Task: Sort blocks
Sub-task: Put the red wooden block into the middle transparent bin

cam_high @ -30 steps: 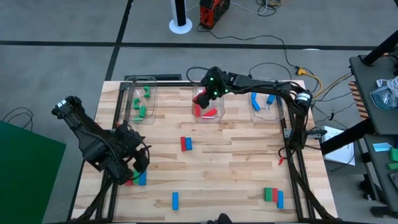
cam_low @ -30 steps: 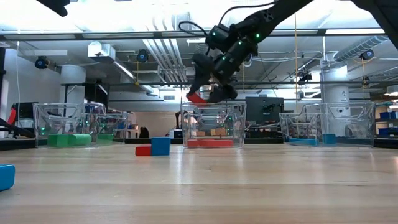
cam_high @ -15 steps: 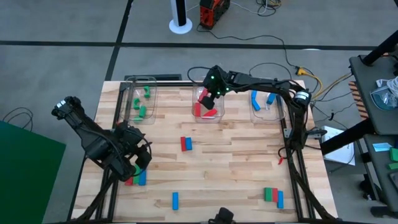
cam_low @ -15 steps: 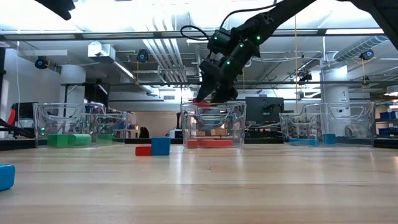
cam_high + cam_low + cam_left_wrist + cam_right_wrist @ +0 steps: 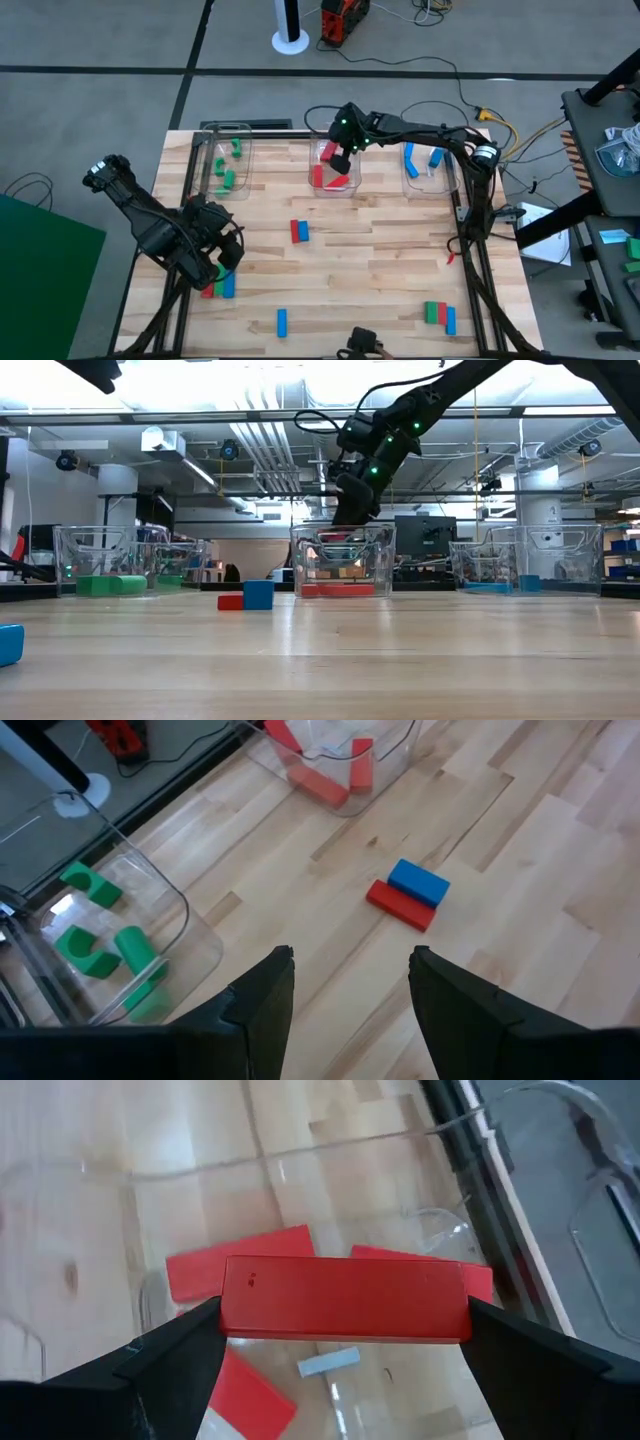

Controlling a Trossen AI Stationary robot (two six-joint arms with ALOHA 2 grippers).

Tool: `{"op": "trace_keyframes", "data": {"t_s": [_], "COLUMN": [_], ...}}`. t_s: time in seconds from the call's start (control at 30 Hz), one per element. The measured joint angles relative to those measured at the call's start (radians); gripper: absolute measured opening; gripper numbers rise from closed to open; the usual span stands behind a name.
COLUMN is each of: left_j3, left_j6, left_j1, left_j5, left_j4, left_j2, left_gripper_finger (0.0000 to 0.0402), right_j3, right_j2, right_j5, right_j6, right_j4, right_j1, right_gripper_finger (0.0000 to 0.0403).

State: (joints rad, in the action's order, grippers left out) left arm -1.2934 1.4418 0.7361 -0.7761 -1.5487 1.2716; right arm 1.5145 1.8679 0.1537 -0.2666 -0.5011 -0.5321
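My right gripper (image 5: 338,157) hangs over the middle clear bin (image 5: 352,186) at the table's far side, at the bin's rim in the low view (image 5: 345,528), shut on a red block (image 5: 345,1300). Several red blocks (image 5: 240,1265) lie on the bin's floor below it. My left gripper (image 5: 350,1010) stands open above the table's left front, over a red, green and blue cluster (image 5: 220,288). A red and blue pair (image 5: 408,892) lies flat mid-table. My right gripper pinches the red block between its two fingers by the two short ends (image 5: 235,1298), so the block spans the gap crosswise. The fingers come from above, pointing down into the bin. The block hangs level, clear of the red blocks under it.
The left bin (image 5: 215,180) holds green pieces (image 5: 228,178), the right bin (image 5: 447,185) blue ones (image 5: 411,166). A lone blue block (image 5: 282,321) lies near the front edge, and a green, red and blue group (image 5: 438,315) at the front right. Cables run behind the far edge.
My right gripper has gone down toward the middle bin and a little toward the table's right edge, carrying the red block from above the rim to rim level, still shut on it.
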Motion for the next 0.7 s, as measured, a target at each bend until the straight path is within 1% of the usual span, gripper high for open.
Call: {"op": "trace_keyframes", "data": {"t_s": [0.07, 0.17, 0.2, 0.33, 0.53, 0.7], "left_j3": [0.000, 0.000, 0.000, 0.000, 0.000, 0.000], "left_j6": [0.000, 0.000, 0.000, 0.000, 0.000, 0.008], "left_j1": [0.000, 0.000, 0.000, 0.000, 0.000, 0.000], "left_j5": [0.000, 0.000, 0.000, 0.000, 0.000, 0.000], "left_j4": [-0.004, -0.010, -0.013, -0.016, -0.016, -0.015], "left_j2": [0.000, 0.000, 0.000, 0.000, 0.000, 0.000], "left_gripper_finger": [0.0176, 0.0176, 0.0176, 0.0176, 0.0176, 0.0176], "right_j3": [-0.007, -0.022, -0.030, -0.044, -0.043, -0.048], "right_j2": [0.000, 0.000, 0.000, 0.000, 0.000, 0.000], "right_j5": [-0.003, -0.077, -0.087, -0.094, -0.113, -0.112], "right_j6": [-0.033, -0.070, -0.070, 0.021, -0.027, 0.108], "right_j4": [-0.012, -0.043, -0.042, -0.026, -0.020, 0.042], "right_j1": [0.000, 0.002, 0.002, -0.005, -0.007, -0.007], "right_gripper_finger": [0.0366, 0.0366, 0.0366, 0.0366, 0.0370, 0.0378]}}
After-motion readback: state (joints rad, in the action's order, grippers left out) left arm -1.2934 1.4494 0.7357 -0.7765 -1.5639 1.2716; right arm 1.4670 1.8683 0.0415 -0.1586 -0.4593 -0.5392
